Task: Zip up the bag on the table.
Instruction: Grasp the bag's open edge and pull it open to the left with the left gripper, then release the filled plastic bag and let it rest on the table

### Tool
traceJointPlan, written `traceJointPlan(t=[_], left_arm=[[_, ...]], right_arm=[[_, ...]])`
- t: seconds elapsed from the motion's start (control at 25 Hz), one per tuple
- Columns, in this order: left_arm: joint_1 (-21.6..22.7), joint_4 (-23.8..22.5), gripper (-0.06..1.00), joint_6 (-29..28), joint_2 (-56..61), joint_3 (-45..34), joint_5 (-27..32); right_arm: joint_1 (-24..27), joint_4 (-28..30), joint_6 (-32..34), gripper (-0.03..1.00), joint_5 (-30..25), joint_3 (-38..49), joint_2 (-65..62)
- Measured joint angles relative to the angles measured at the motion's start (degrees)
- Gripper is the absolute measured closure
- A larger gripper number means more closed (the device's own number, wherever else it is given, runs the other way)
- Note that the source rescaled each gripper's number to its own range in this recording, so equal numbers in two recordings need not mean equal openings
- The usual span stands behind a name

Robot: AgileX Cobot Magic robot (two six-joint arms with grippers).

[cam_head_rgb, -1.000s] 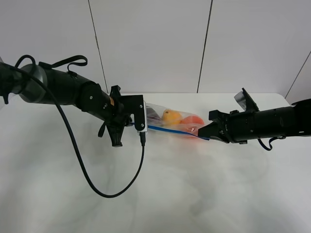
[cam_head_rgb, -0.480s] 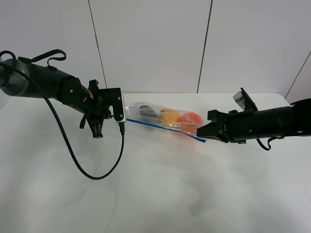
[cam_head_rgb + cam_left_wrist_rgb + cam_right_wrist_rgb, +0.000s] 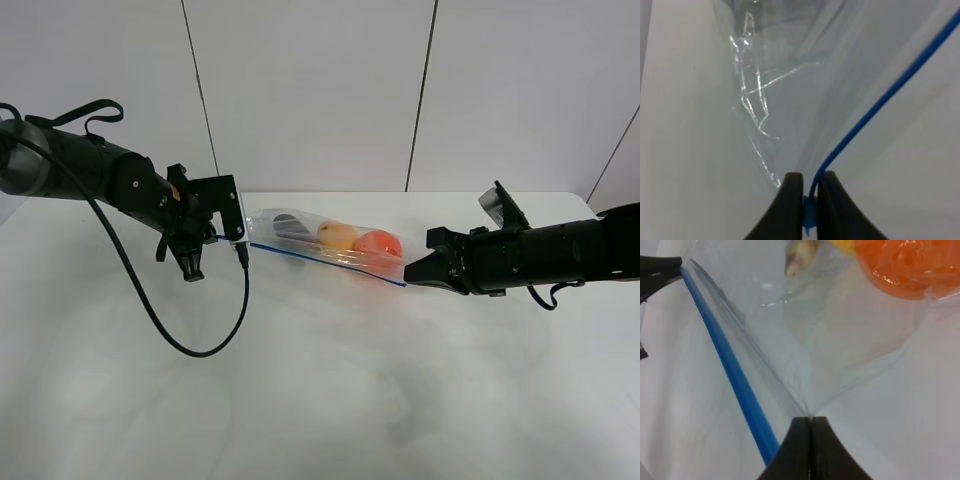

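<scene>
The bag (image 3: pixel 325 243), an orange (image 3: pixel 378 243) showing through it, stretches taut above the table's (image 3: pixel 320 400) far side. My left gripper (image 3: pixel 810 177) pinches its blue zipper strip (image 3: pixel 875 107) at one end; my right gripper (image 3: pixel 809 421) is clamped tight on the opposite corner.

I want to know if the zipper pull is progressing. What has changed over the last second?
The left gripper, shut on the blue zipper strip, has slid leftward in the exterior view along the edge of the bag, so more of the bag now shows between the grippers. The right gripper stays clamped on the other end, about where it was.
</scene>
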State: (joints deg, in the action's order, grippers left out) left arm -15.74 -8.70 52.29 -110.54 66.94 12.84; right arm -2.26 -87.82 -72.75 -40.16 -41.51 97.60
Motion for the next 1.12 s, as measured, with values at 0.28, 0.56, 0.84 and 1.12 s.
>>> traceJointPlan(t=[0.28, 0.56, 0.84, 1.12], left_arm=[[1.5, -1.6, 0.47, -13.9, 1.2, 0.0, 1.6], [1.5, -1.7, 0.27, -38.0, 1.3, 0.0, 1.9], [2.2, -1.7, 0.26, -56.8, 1.3, 0.0, 7.7], [10.0, -1.7, 0.26, -58.7, 1.3, 0.0, 15.2]], right_arm=[[0.6, 1.2, 0.0, 0.97, 2.0, 0.0, 0.0], [0.6, 1.7, 0.0, 0.97, 2.0, 0.0, 0.0], [0.6, 3.1, 0.0, 0.97, 2.0, 0.0, 0.0], [0.6, 4.5, 0.0, 0.97, 2.0, 0.0, 0.0]])
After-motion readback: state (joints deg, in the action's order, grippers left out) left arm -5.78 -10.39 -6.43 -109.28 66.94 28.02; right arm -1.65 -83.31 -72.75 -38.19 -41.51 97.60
